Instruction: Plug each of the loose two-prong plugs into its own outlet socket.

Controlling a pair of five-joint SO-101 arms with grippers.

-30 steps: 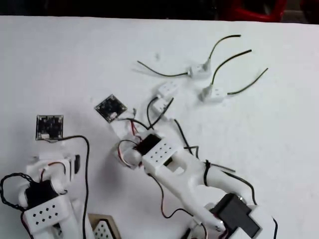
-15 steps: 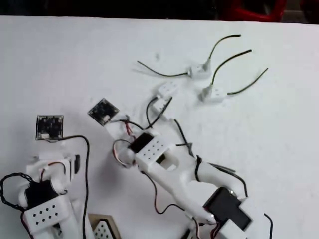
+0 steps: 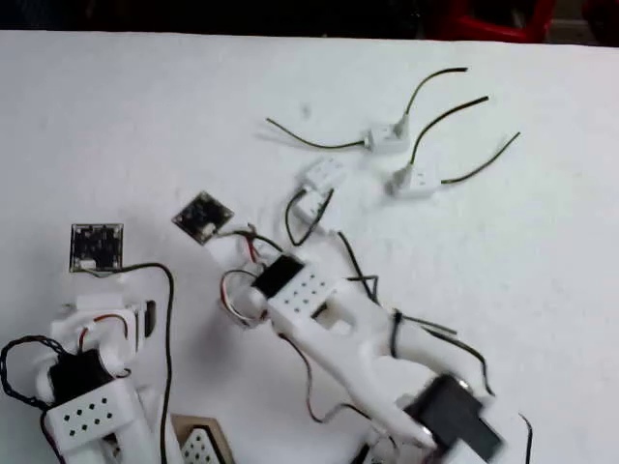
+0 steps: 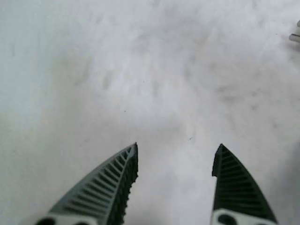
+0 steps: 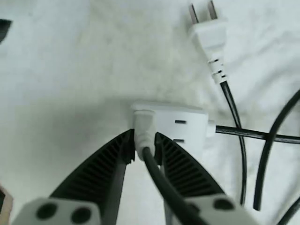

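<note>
I see a plain white tabletop [image 3: 116, 126] before me, a red plastic shape [image 3: 493, 17] beyond its far edge, and a tan flat piece [image 3: 179, 422] at its near edge.

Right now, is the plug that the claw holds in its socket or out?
In, it seems: the plug, pinched by the right gripper, sits flush against the socket, no prongs showing between.

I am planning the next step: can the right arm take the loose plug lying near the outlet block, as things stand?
Probably not yet. The right pincer is shut on a second plug at the outlet block, so it must let go first. The loose plug lies close by with nothing over it.
</note>
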